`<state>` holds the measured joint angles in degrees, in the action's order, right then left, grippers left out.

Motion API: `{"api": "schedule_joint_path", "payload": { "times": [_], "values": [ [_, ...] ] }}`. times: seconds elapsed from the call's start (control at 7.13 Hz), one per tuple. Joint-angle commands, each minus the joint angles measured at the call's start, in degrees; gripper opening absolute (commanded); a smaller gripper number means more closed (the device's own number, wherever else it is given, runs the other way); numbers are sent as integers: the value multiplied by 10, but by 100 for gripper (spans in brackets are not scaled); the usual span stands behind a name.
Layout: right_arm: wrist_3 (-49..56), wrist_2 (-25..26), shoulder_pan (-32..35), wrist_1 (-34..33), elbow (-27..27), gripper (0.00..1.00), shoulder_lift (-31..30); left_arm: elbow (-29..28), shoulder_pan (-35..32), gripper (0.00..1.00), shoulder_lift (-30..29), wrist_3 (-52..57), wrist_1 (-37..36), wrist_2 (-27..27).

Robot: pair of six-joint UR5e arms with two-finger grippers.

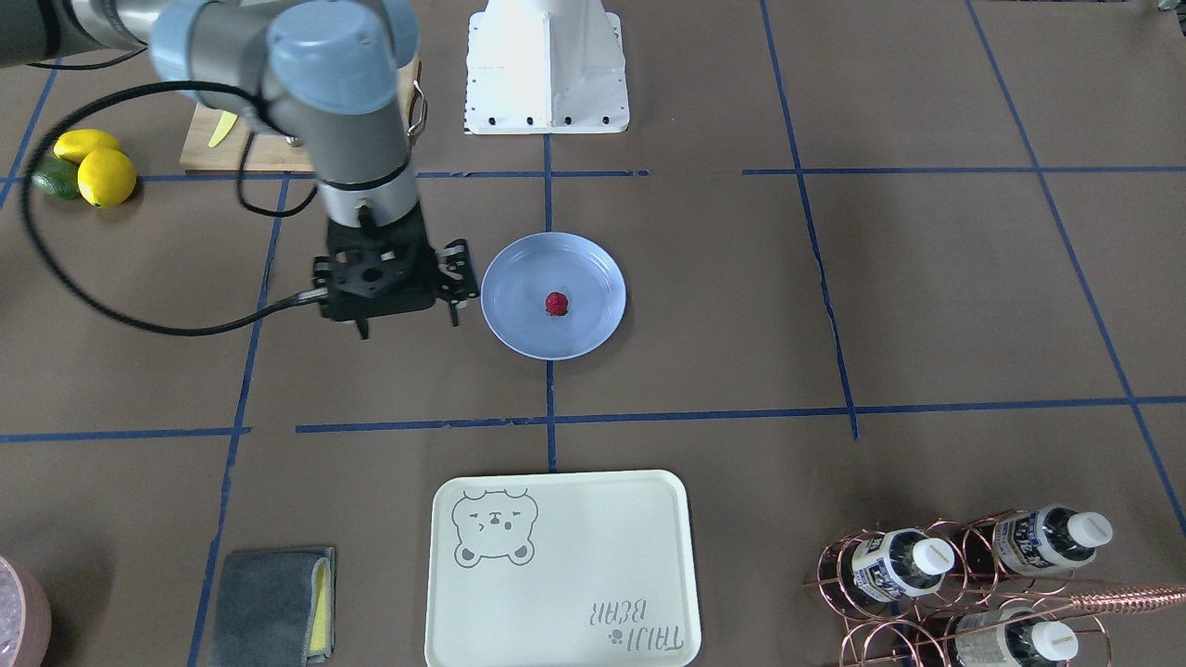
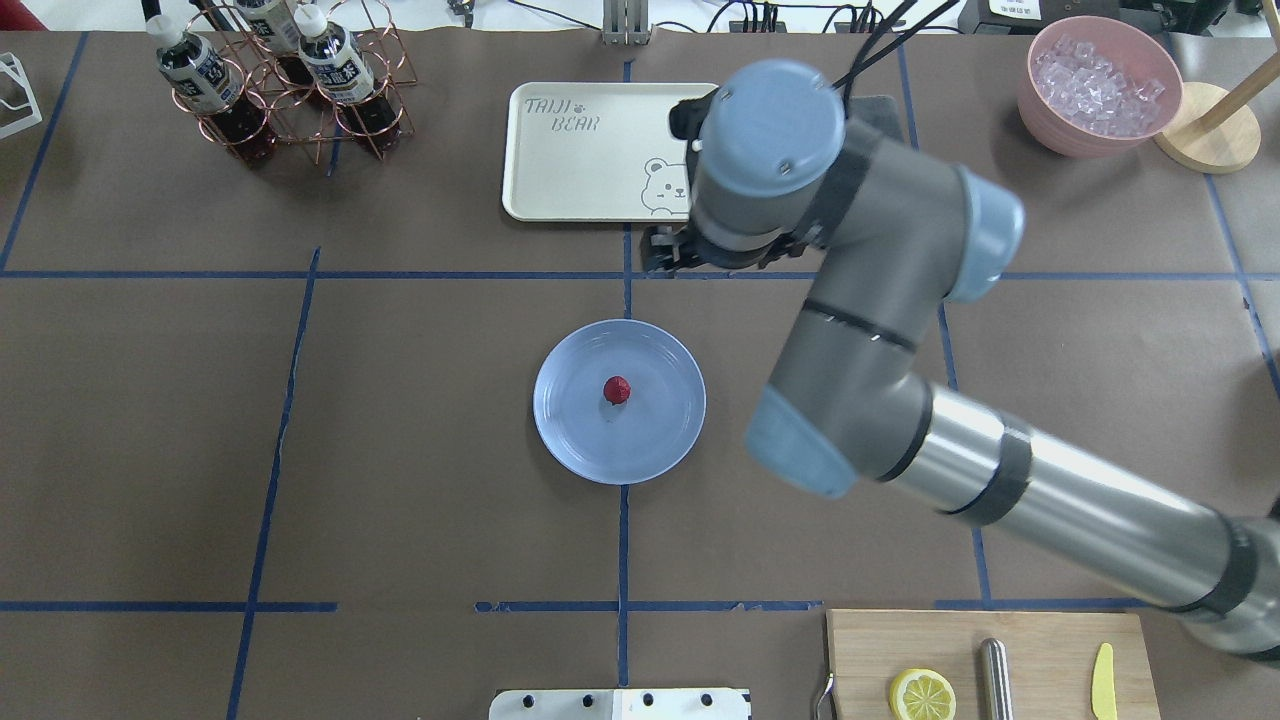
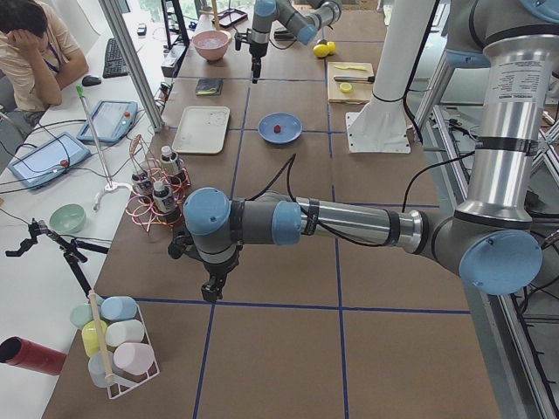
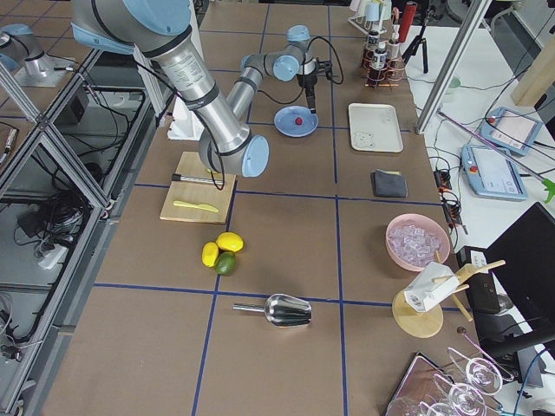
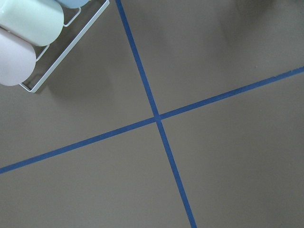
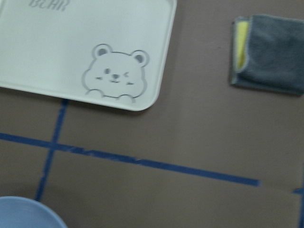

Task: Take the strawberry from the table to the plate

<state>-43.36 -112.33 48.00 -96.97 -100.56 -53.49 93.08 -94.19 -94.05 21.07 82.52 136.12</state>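
The small dark-red strawberry point(image 1: 556, 303) point(image 2: 617, 390) lies near the middle of the round light-blue plate point(image 1: 519, 324) point(image 2: 570, 440) on the brown-paper table point(image 1: 834, 306). My right gripper point(image 1: 460, 283) hangs above the table just off the plate's rim, toward the bear tray. It points down, its fingers are spread open and nothing is between them. The right wrist view catches only the plate's rim point(image 6: 23, 213) at the lower left. My left gripper point(image 3: 210, 288) hovers far off over a tape crossing, and I cannot tell whether it is open or shut.
A cream bear tray point(image 1: 556, 570) and a folded grey cloth point(image 1: 273, 607) lie beyond the plate. Bottles stand in a copper rack point(image 1: 964, 584). Lemons and an avocado point(image 1: 102, 171), a cutting board point(image 2: 990, 665), an ice bowl point(image 2: 1100, 85) and a cup rack point(image 3: 113, 336) ring the table. A person point(image 3: 35, 52) sits alongside.
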Motion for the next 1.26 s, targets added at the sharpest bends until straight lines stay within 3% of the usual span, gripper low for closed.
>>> {"api": "schedule_joint_path", "payload": {
  "times": [0.0, 0.14, 0.28, 0.7, 1.12],
  "values": [
    [308, -136, 171, -1, -4, 100, -136, 3, 0, 100, 24, 0, 0, -1],
    [375, -169, 243, -5, -3, 100, -184, 8, 0, 100, 28, -4, -2, 0],
    [382, -166, 287, 5, -9, 100, -255, 8, 0, 100, 27, -7, -3, 3],
    [387, -171, 367, 148, -3, 100, -435, 4, -1, 100, 39, 0, 4, 4],
    [380, -185, 371, 157, -2, 100, -448, 10, 0, 100, 49, 0, 5, -1]
  ]
}}
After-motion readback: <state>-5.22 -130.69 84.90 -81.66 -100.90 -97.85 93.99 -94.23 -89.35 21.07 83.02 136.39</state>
